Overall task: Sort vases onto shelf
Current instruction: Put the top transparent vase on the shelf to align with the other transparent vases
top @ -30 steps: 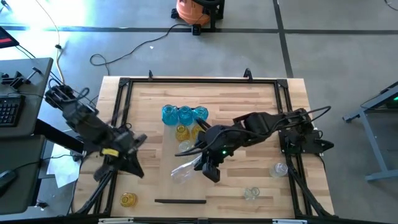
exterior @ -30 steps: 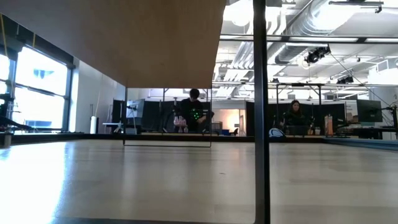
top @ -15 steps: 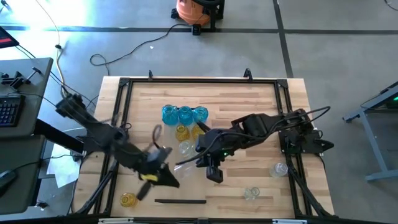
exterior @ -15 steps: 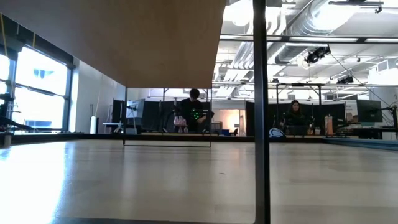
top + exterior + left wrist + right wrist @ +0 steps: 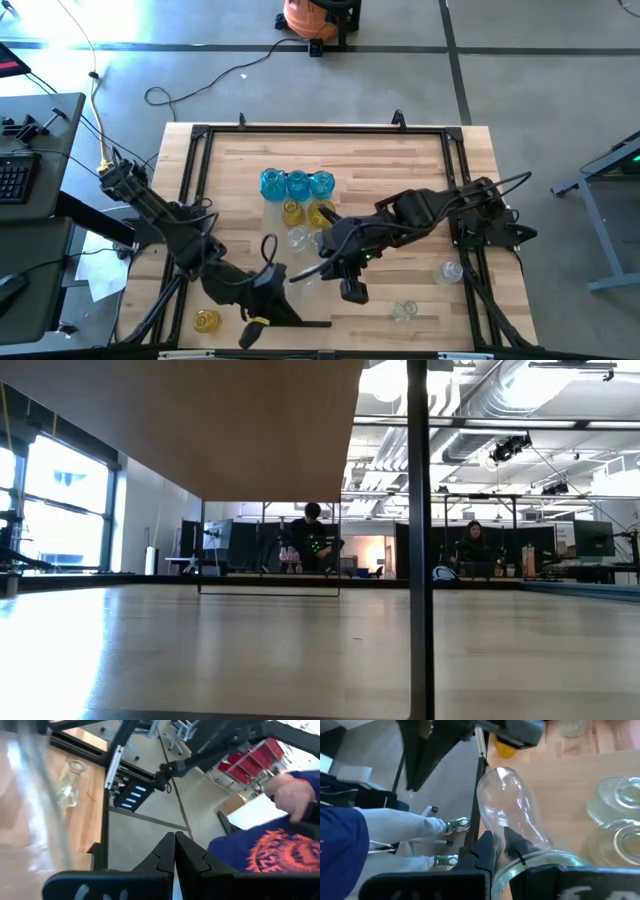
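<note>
- Clear vase point(image 5: 512, 815) lies tilted near table centre, rim pinched by the right gripper point(image 5: 352, 283).
- Blue and yellow vases point(image 5: 297, 184) cluster at its 12 o'clock.
- Left gripper point(image 5: 262, 322), fingers pressed together, hangs at 7 o'clock.

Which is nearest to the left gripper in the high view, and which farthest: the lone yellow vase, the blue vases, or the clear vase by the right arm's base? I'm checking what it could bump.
From the left gripper, near the table's front edge:
1. Lone yellow vase, front left corner, just beside it.
2. Blue vases, a row toward the back.
3. Clear vase, far right, by the right arm's base.
</note>
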